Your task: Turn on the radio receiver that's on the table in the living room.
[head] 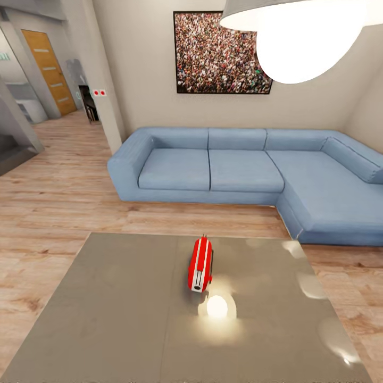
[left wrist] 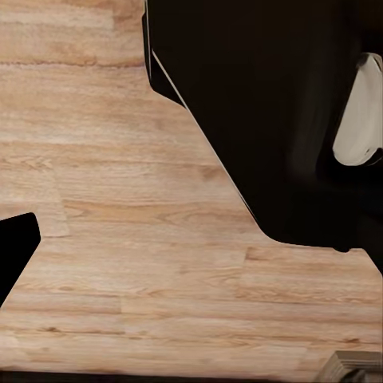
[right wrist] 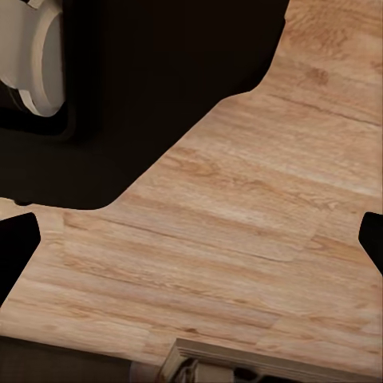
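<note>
The small red radio receiver point(head: 200, 264) with white trim bands lies near the middle of the table point(head: 117, 308), its length running away from me. The table is low and wide, with a glossy grey-brown top that mirrors the lamp. In the right wrist view my right gripper point(right wrist: 191, 239) is open over wood floor, its dark fingertips point(right wrist: 16, 249) at opposite edges. In the left wrist view my left gripper point(left wrist: 191, 251) also hangs open above the floor. One of its fingertips point(left wrist: 16, 255) shows at the edge and the other merges with the robot's black body.
A blue L-shaped sofa point(head: 239, 167) stands behind the table against the beige wall, under a crowd picture point(head: 221, 53). A white dome pendant lamp point(head: 303, 32) hangs at upper right. Plank floor point(head: 48, 197) leads left to a hallway with a wooden door point(head: 50, 72).
</note>
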